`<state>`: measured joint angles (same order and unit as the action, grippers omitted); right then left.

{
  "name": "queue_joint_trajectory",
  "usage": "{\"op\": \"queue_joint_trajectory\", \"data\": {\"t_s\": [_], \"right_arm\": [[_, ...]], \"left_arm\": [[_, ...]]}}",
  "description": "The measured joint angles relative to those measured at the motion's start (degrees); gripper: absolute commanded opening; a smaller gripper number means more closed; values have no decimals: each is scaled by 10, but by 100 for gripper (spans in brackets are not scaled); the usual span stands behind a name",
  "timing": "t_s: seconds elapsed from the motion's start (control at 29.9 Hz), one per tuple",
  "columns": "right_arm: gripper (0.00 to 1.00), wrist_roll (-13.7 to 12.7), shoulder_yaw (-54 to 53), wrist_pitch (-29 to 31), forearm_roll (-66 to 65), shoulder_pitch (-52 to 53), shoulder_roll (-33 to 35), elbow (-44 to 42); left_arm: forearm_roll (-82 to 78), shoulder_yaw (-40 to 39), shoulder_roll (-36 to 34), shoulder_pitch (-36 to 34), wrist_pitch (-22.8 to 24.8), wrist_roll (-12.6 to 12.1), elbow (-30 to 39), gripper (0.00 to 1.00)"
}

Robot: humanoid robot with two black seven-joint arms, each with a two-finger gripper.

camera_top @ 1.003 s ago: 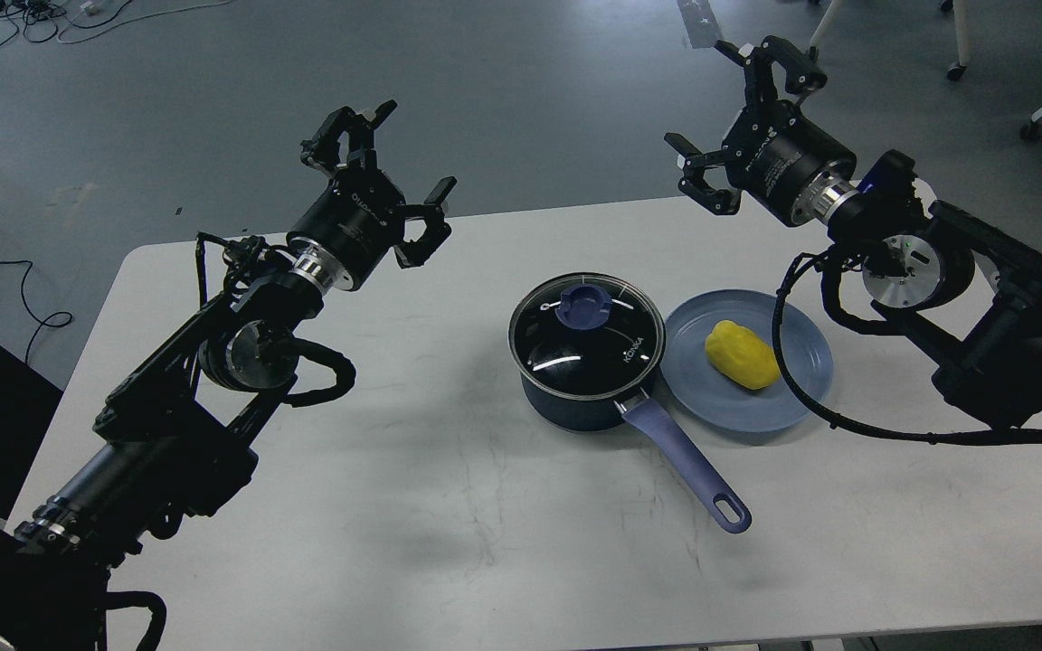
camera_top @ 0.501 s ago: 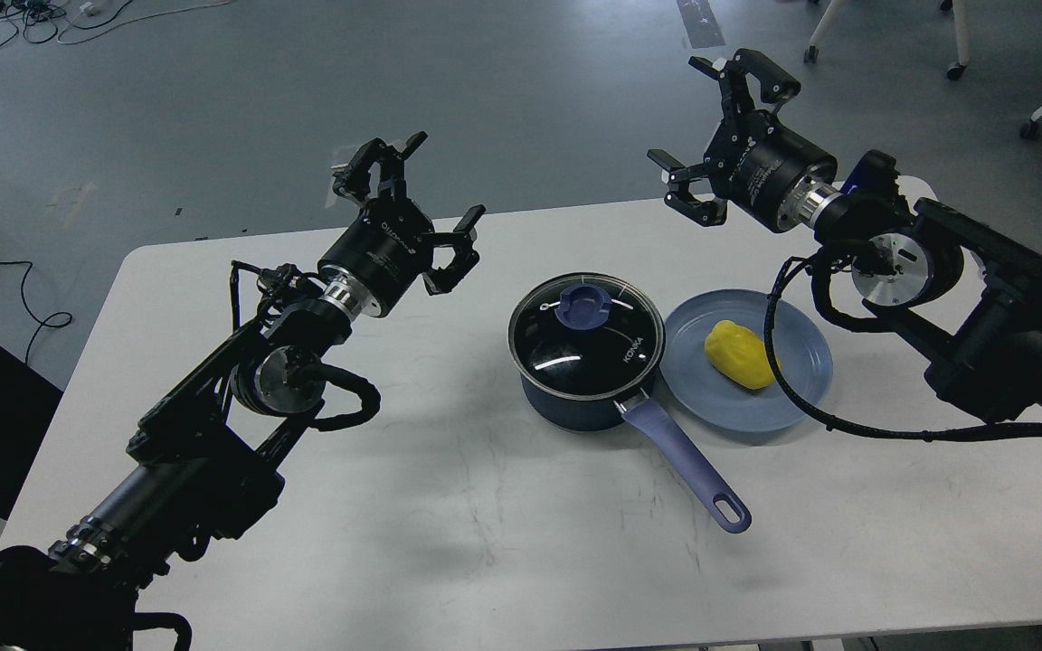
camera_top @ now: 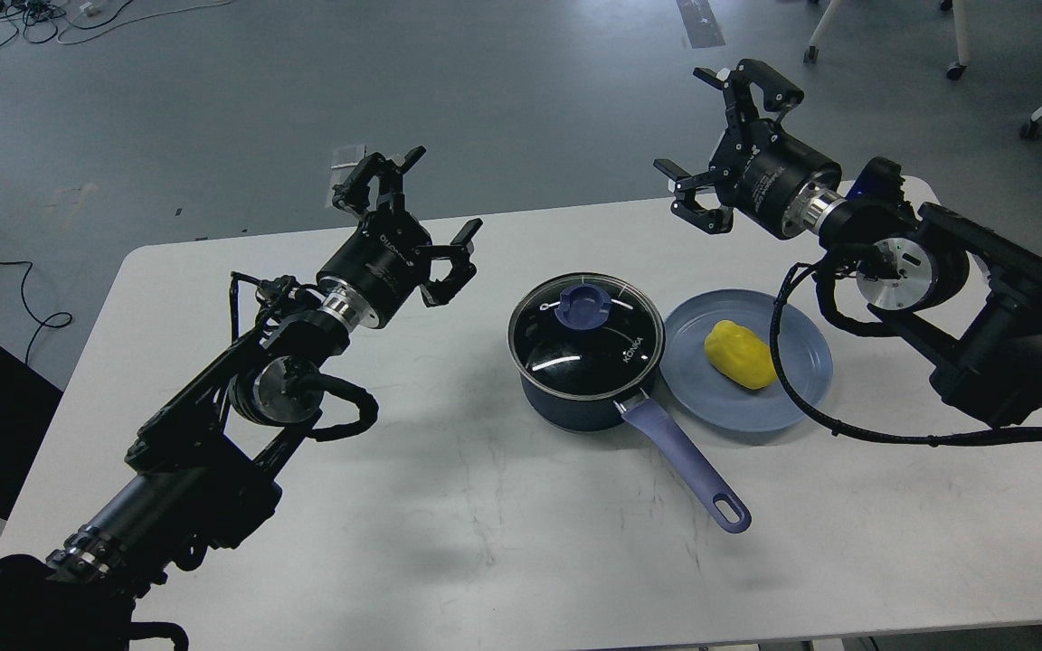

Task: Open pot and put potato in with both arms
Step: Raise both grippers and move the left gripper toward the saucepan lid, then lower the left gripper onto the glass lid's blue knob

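Above the table's far-left area, the left gripper [camera_top: 408, 212] hangs with its fingers spread, holding nothing, near but apart from the pot [camera_top: 586, 353]. The right gripper [camera_top: 727, 136] is likewise spread and empty, raised beyond the blue plate [camera_top: 801, 384]. The pot sits mid-table with its glass lid [camera_top: 586, 336] on, knob [camera_top: 582, 305] upward, handle [camera_top: 686, 468] pointing toward the robot. The potato [camera_top: 740, 354] lies on the plate, just beside the pot. Risks: a pinch off-centre on the small knob could let the lid slip; the smooth potato could roll from a grasp; the right arm's cable, draped over the plate, could snag it.
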<state>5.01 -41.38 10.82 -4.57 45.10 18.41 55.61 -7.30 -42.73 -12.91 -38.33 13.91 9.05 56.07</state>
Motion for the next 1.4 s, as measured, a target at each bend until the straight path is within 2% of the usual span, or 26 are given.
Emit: {"op": "queue_joint_trajectory", "data": {"t_s": [0.5, 0.67, 0.74, 0.87, 0.94, 1.14, 1.3, 1.4], "right_arm": [[100, -1, 0, 2, 0, -24, 0, 6], [100, -1, -3, 2, 0, -25, 0, 6], [100, -1, -4, 2, 0, -25, 0, 6], [100, -1, -9, 2, 0, -25, 2, 5], [100, -1, -16, 0, 0, -25, 8, 4], [100, -2, -49, -1, 0, -38, 27, -12], [100, -3, -53, -2, 2, -52, 36, -42], [100, -2, -55, -2, 2, -56, 43, -46]], "left_arm": [[0, -3, -18, 2, -2, 5, 2, 99], [-26, -2, -22, -6, -19, 7, 8, 99], [-87, 0, -27, -13, -42, 8, 25, 99], [-282, 5, -38, -33, -131, 9, 76, 99], [-374, 8, -42, -37, -159, 9, 104, 99], [-610, 29, -43, -46, -175, 12, 146, 99], [-849, 134, -37, -89, -201, 18, 135, 99], [-951, 165, -34, -94, -221, 20, 114, 99]]}}
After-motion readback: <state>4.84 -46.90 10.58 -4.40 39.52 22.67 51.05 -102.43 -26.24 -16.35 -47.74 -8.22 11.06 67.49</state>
